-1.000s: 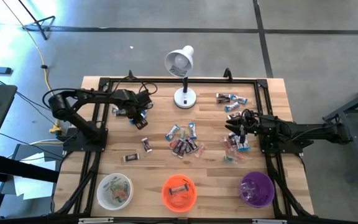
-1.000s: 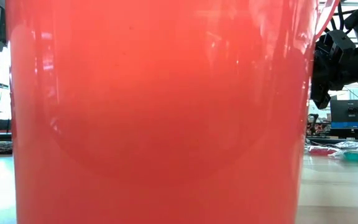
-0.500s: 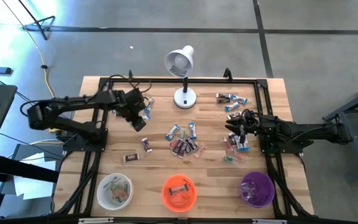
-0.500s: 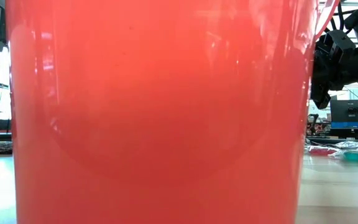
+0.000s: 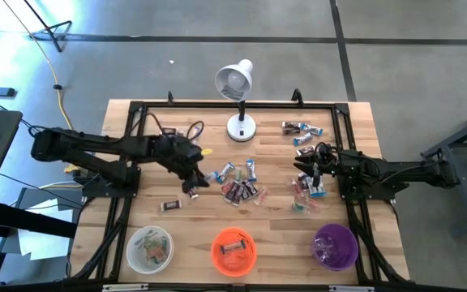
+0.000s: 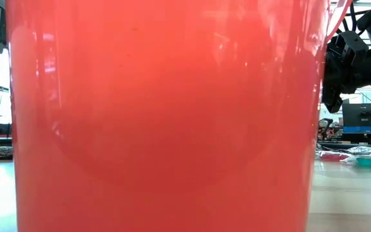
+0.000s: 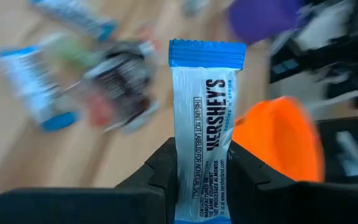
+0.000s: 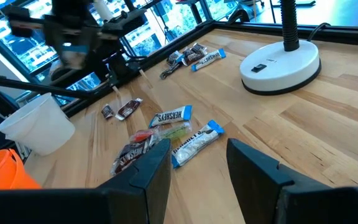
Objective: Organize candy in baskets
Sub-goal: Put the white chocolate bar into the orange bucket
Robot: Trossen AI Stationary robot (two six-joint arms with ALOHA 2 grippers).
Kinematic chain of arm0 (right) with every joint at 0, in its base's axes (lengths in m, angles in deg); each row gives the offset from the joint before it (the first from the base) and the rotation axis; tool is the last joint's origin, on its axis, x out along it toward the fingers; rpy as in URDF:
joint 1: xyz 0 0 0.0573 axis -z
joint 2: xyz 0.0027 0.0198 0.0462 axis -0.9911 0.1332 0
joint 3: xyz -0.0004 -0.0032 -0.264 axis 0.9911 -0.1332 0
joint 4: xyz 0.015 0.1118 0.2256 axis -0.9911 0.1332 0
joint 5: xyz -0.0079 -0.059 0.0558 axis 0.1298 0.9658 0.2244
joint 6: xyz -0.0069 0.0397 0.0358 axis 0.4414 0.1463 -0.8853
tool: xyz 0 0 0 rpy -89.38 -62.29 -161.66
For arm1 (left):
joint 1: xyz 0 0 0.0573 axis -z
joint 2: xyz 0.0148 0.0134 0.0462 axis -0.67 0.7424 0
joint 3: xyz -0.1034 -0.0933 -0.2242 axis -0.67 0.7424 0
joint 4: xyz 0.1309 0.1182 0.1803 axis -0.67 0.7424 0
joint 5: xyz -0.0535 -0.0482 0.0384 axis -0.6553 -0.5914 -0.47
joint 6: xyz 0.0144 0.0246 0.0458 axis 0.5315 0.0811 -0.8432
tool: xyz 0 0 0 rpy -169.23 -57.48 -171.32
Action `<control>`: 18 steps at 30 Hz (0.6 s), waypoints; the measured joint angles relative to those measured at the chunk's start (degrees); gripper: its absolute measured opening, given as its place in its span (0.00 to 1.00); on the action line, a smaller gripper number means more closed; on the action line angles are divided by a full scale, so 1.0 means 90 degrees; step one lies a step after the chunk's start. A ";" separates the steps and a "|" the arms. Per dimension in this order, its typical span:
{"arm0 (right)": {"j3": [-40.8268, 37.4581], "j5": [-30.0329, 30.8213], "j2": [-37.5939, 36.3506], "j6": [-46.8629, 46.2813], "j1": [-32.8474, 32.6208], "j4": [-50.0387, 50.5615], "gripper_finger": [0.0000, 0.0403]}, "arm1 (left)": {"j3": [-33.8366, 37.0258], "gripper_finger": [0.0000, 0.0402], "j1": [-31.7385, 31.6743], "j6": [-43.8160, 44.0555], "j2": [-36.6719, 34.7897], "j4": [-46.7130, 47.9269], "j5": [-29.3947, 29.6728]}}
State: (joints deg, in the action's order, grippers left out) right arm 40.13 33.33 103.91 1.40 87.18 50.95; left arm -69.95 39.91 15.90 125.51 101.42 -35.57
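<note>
Lamp base (image 5: 241, 127) beside candy pile (image 5: 242, 191)

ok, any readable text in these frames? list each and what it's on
"HERSHEY'S": on the blue-and-white candy held in the left gripper; the small print beside it is too small to read.
"HERSHEY'S": seems to be on a blue-ended bar in the pile, right wrist view; faint.
Some other wrappers there: "HERSHEY'S" too. The lamp base and the baskets: nothing legible.
</note>
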 joint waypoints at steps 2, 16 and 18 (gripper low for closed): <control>0.0000 0.0000 0.0000 0.0000 0.0000 0.0000 0.38 | -0.0002 0.18 0.0251 0.0217 0.0162 -0.0521 0.0010; 0.0001 0.0000 0.0000 0.0002 0.0000 0.0000 0.38 | -0.1115 0.18 0.2330 0.1523 0.2178 -0.2542 0.0417; 0.0000 0.0000 0.0000 0.0002 0.0000 0.0000 0.38 | -0.1458 0.18 0.2591 0.1520 0.2448 -0.2525 0.0520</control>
State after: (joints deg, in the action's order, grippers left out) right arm 40.13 33.33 103.91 1.41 87.18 50.95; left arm -83.07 63.23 29.58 147.54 78.69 -30.90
